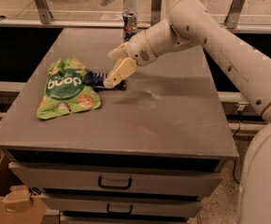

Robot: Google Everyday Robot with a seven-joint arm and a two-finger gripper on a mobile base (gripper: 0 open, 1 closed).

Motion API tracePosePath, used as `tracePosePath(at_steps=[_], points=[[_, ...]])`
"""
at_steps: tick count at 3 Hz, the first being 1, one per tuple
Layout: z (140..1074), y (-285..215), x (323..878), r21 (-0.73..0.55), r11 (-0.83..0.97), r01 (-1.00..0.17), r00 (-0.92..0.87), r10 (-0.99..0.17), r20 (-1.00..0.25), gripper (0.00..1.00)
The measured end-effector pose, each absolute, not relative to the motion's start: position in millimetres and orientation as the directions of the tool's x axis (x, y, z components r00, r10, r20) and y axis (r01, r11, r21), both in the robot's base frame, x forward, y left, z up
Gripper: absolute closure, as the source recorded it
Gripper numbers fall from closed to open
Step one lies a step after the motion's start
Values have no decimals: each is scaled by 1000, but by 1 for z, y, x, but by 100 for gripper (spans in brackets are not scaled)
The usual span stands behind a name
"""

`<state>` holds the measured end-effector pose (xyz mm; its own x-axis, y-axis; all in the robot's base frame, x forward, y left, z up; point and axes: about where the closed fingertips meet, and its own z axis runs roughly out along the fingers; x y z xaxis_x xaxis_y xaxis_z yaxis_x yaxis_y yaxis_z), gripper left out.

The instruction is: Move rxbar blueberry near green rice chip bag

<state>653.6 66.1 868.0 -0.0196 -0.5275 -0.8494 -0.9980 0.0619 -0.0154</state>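
The rxbar blueberry [94,78] is a small dark navy bar lying on the table, its left end right beside the right edge of the green rice chip bag [67,88]. The bag lies flat on the left part of the table. My gripper [115,80] reaches in from the right and is open over the bar's right end, which its tan fingers [120,71] hide.
A blue-and-silver drink can [129,25] stands upright at the table's [173,125] far edge, behind my arm. Drawers front the table below. A cardboard box [9,204] sits on the floor at the lower left. A railing runs behind the table.
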Motion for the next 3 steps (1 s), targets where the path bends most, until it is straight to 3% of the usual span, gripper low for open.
tracePosePath(at_steps=[1, 2, 3], points=[[889, 46, 667, -66, 103, -993, 3, -517, -856, 0], [922, -18, 698, -150, 212, -966, 21, -510, -860, 0], [975, -117, 715, -295, 387, -873, 45, -539, -841, 0]])
